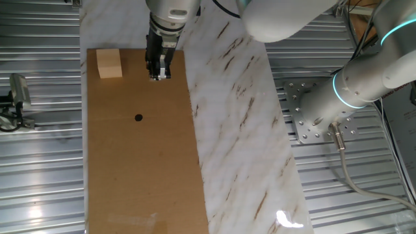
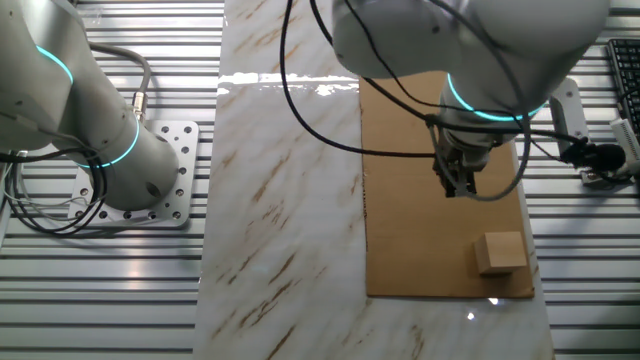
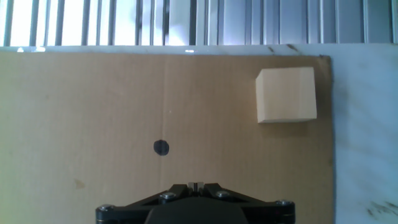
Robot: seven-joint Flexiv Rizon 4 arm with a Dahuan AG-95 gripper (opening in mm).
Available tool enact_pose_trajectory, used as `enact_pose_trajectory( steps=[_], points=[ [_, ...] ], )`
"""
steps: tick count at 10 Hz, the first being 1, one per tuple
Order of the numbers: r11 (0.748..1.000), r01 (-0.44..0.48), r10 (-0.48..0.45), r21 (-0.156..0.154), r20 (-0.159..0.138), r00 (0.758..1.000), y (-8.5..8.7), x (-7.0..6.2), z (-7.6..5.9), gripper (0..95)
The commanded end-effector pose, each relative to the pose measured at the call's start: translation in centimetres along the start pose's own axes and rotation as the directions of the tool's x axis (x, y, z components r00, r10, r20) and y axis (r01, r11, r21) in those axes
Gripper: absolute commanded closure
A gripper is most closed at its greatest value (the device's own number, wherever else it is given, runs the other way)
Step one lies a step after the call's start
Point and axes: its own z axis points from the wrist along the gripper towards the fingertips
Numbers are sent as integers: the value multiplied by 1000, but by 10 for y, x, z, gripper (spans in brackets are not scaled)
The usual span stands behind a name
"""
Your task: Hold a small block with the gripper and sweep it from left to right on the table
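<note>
Hand view shows the block (image 3: pixel 286 94) lying free on the bench (image 3: pixel 93 106); the hand (image 1: pixel 159 76), seemingly closed and empty, hovers apart.

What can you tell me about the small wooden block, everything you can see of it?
The small block is a pale tan cube that looks like plain, unpainted wood, with smooth faces and no markings. It sits flat and upright near a corner of the brown board, close to the board's edges, resting only on the board. Nothing grips it: the gripper hangs apart from it, to its side, over the board. The black dot lies farther along the board, away from the block.
</note>
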Motion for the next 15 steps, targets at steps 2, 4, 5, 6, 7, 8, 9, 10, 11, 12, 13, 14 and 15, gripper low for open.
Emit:
enact_pose_trajectory(
  steps=[2, 4, 5, 6, 7, 8, 9, 10, 11, 12, 13, 14, 15],
  points=[
    [992, -122, 123, 24, -14, 992, -1, -1, 1, 950],
    [989, -147, 148, 30, -17, 989, -1, -1, 1, 950],
    [988, -149, 150, 26, -16, 989, -1, -1, 1, 950],
    [988, -150, 150, 27, -14, 989, -1, -1, 1, 950],
    [988, -151, 151, 25, -14, 988, -1, -1, 1, 950],
    [988, -149, 150, 24, -15, 989, -1, -1, 1, 950],
    [989, -147, 147, 22, -15, 989, -1, -1, 1, 950],
    [989, -146, 146, 21, -16, 989, -1, -1, 1, 950],
    [989, -144, 145, 20, -17, 989, -1, -2, 3, 950],
    [990, -142, 142, 19, -17, 990, -2, -3, 5, 950],
    [991, -134, 134, 18, -16, 991, -3, -4, 9, 950],
    [992, -125, 126, 16, -12, 992, -5, -5, 13, 950],
    [993, -115, 115, 15, -4, 993, -7, -7, 18, 950]
  ],
)
